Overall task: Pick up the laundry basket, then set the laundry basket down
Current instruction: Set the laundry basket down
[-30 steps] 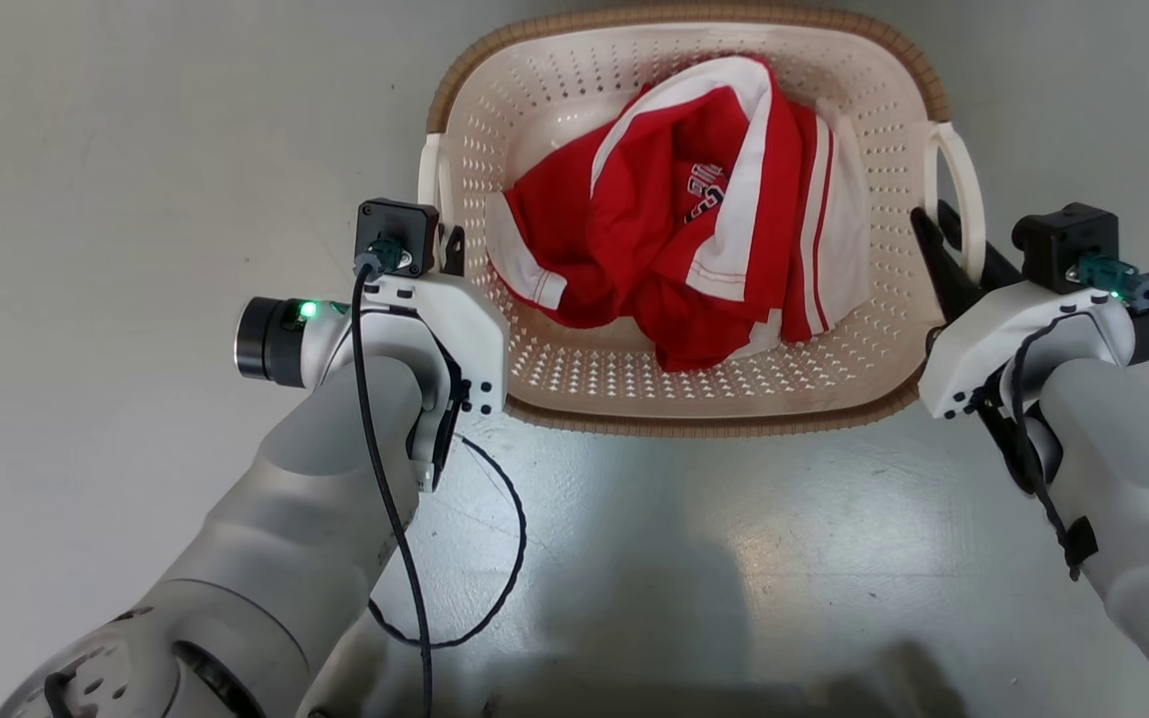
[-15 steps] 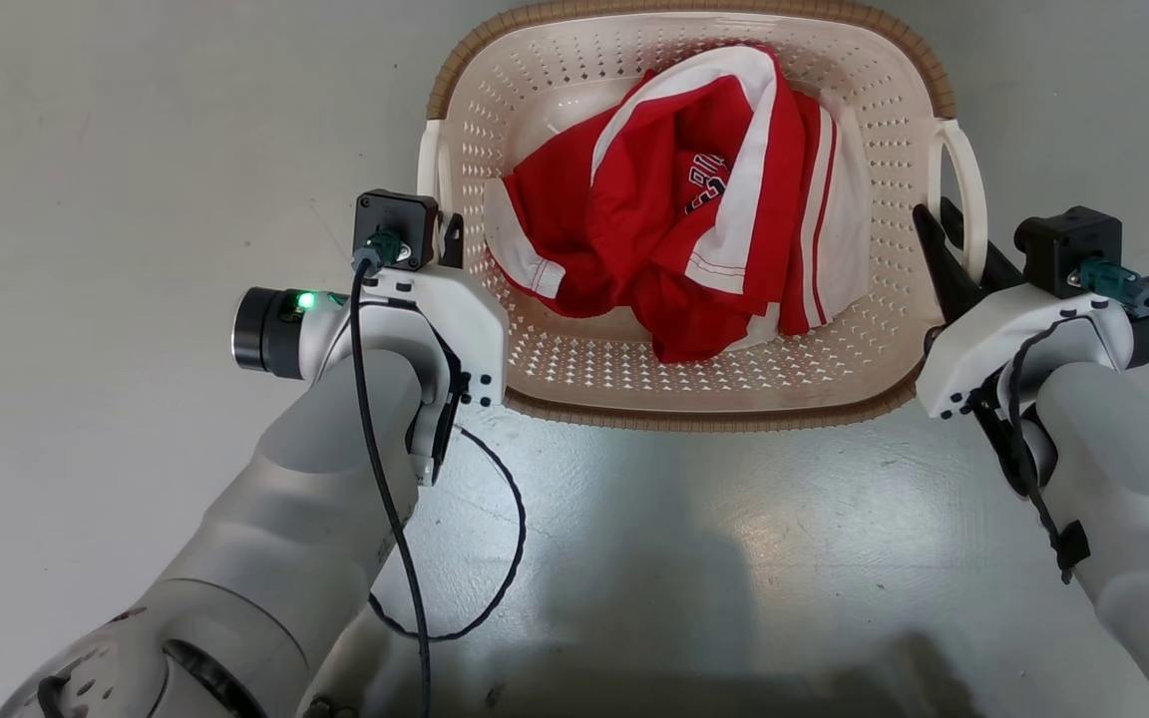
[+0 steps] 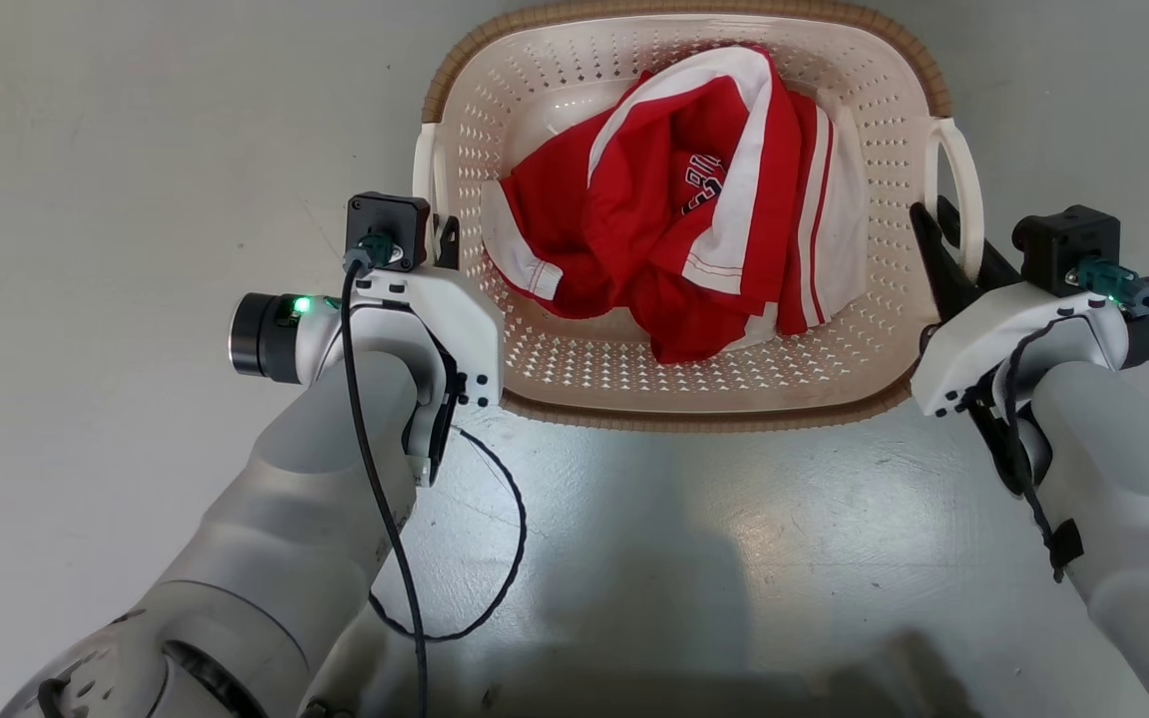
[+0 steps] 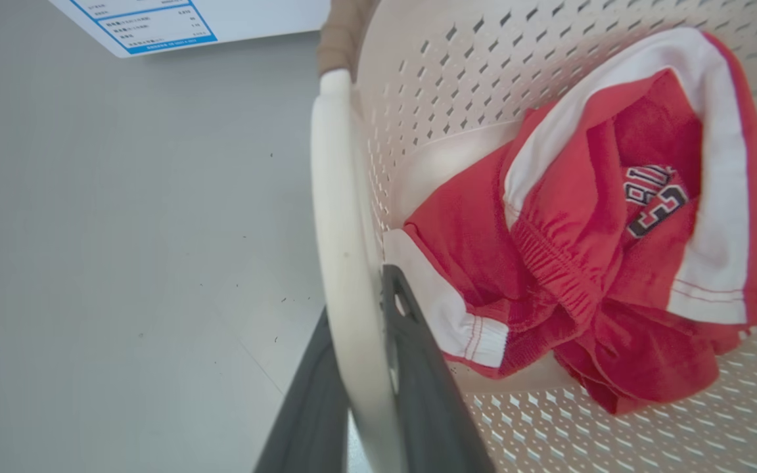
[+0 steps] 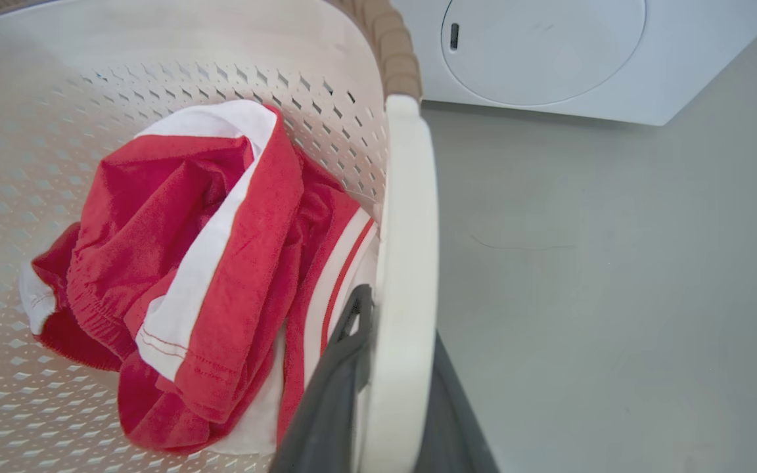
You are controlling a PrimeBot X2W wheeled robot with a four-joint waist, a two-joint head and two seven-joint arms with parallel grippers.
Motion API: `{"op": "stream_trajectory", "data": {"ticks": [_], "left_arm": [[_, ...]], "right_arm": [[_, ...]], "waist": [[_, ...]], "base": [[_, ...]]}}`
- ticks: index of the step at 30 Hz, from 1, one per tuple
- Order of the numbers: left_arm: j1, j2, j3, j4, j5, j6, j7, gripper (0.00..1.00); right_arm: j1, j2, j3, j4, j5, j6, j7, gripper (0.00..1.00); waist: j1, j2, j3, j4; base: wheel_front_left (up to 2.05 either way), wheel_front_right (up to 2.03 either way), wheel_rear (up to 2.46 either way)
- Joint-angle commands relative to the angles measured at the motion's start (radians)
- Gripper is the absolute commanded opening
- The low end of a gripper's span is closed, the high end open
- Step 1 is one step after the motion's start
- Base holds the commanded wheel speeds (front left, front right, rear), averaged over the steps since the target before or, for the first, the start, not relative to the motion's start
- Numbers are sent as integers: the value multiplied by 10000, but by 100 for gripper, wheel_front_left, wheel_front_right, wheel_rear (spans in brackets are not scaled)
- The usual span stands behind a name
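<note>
The laundry basket (image 3: 694, 417), cream and perforated with a brown woven rim, lies ahead of me on the grey floor in the head view. A crumpled red and white garment (image 3: 674, 249) lies inside it. My left gripper (image 3: 443, 237) is shut on the basket's white left handle (image 4: 342, 249), with a dark finger on each side of the loop. On the other side, my right gripper (image 3: 946, 244) is shut on the right handle (image 5: 405, 230) in the same way. The frames do not tell whether the basket's base touches the floor.
A white washing machine (image 5: 549, 52) with a round door stands beyond the basket on the right side. A white panel with a blue-bordered label (image 4: 155, 23) shows past the left handle. A black cable (image 3: 500, 558) loops off my left forearm over the floor.
Both grippers and the basket between them have edged slightly up the head view, the left one also a touch leftward. Both grips are unchanged.
</note>
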Motion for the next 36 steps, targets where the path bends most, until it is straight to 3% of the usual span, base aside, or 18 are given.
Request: {"op": "stream_trajectory", "data": {"ticks": [1, 2, 3, 23, 31, 36], "left_arm": [[137, 131, 133, -49, -110, 1, -64, 42], [137, 131, 133, -49, -110, 1, -64, 42], [139, 131, 107, -27, -161, 29, -64, 100], [397, 131, -132, 224, -793, 250, -59, 100], [989, 324, 1039, -549, 187, 530, -63, 100], [2077, 599, 2385, -1572, 1220, 551, -63, 100]], "right_arm": [[674, 260, 152, -159, -322, 177, -141, 43], [674, 260, 152, -159, -322, 177, -141, 43], [670, 269, 84, -149, -367, 177, -141, 100], [1224, 524, -1541, -566, -1347, 177, -141, 100], [1830, 568, -2339, -1094, -1926, 177, -141, 100], [2357, 692, -3039, -1682, -2400, 177, -141, 100]], "waist": [[0, 0, 3, -15], [0, 0, 3, -15], [0, 0, 4, -19], [0, 0, -943, -185], [0, 0, -2075, -275], [0, 0, -3190, -417]], "base": [[0, 0, 0], [0, 0, 0], [0, 0, 0], [0, 0, 0], [0, 0, 0], [0, 0, 0]]}}
